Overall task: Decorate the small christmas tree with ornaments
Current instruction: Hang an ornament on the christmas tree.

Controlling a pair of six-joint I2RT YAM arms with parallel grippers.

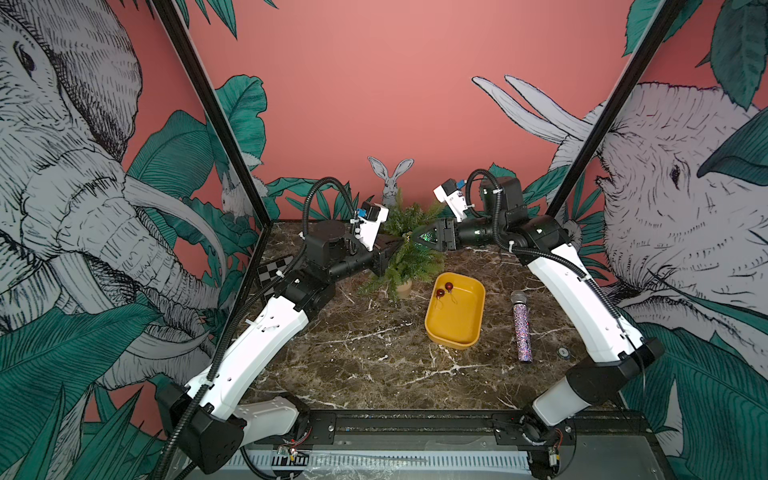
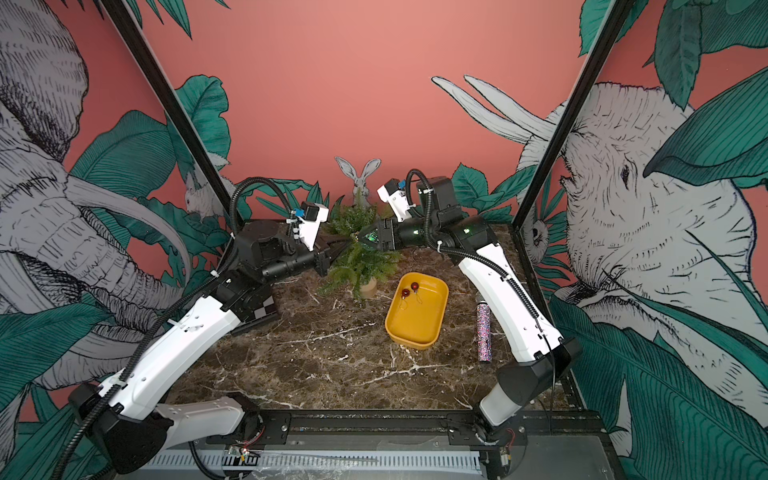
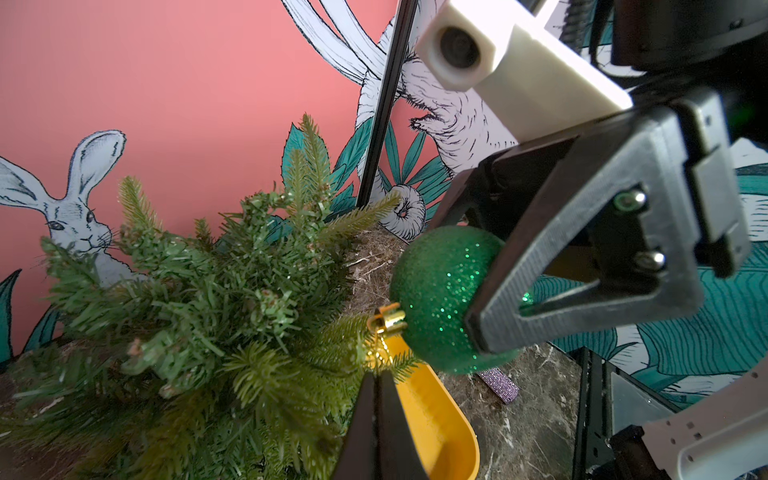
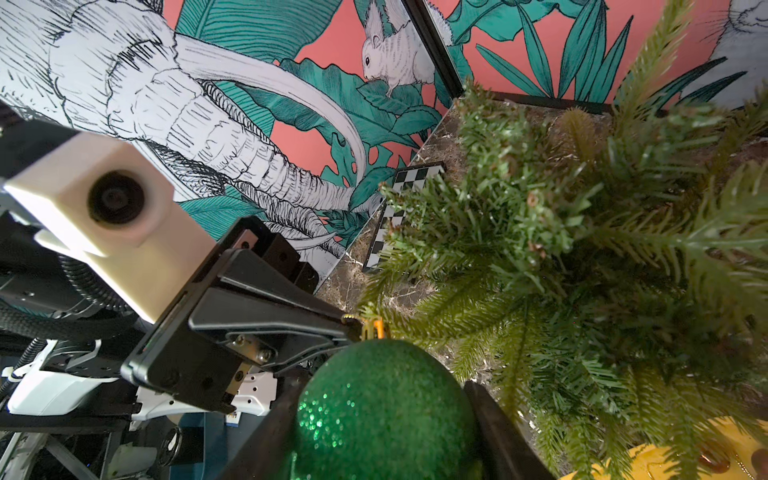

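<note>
Green ball held at the tree, red ones not yet hung.

On the marble table (image 1: pixel 353 353) I see the small christmas tree (image 1: pixel 415 262) standing upright in its tan pot near the back wall, between my two arms. The yellow tray (image 1: pixel 457 320) sits just beside the pot on the right, and a glitter stick (image 1: pixel 521 328) lies right of the tray. The right pincer (image 4: pixel 386 380) is grasping the green ball (image 3: pixel 440 291) by its sides, up against the tree's right-hand branches. The left pincer (image 3: pixel 376 376) is clenched, its tips at the gold thread (image 3: pixel 379 351) hanging from the ball's gold cap (image 3: pixel 388 320); I cannot tell if the thread is pinched. Two small red balls (image 1: pixel 439 293) lie in the tray's far corner.
</note>
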